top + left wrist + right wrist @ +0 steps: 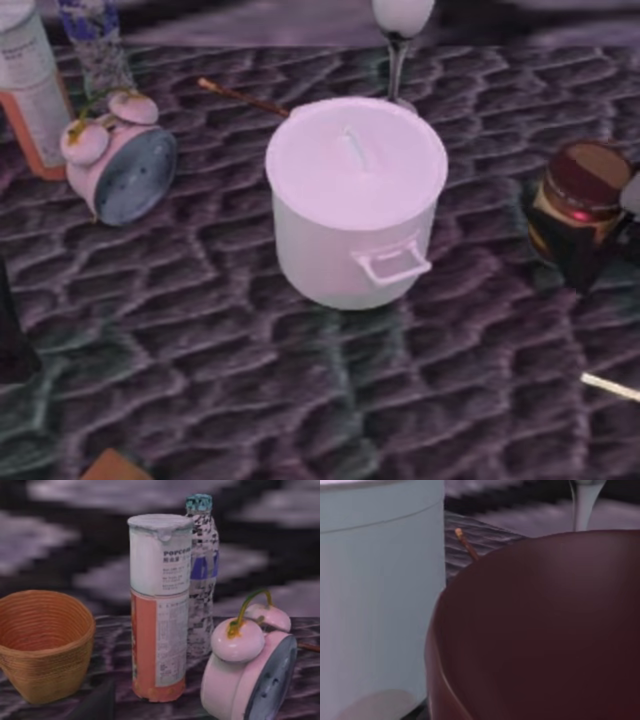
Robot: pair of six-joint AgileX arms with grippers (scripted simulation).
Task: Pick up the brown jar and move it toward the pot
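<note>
Top view: brown jar gripped right of pot

You see the right pincer (588,235) clenched on the brown jar (580,195), near the pot (350,200) but apart from it. Left of the pot lies the pink alarm clock (118,160). Your left pincer is partly in view.

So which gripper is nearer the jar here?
Right. The right gripper is at the jar on the table's right; the left arm is parked far left, its camera facing the clock.

A purple-grey, wavy-patterned table (200,340) fills the view under dim light.
</note>
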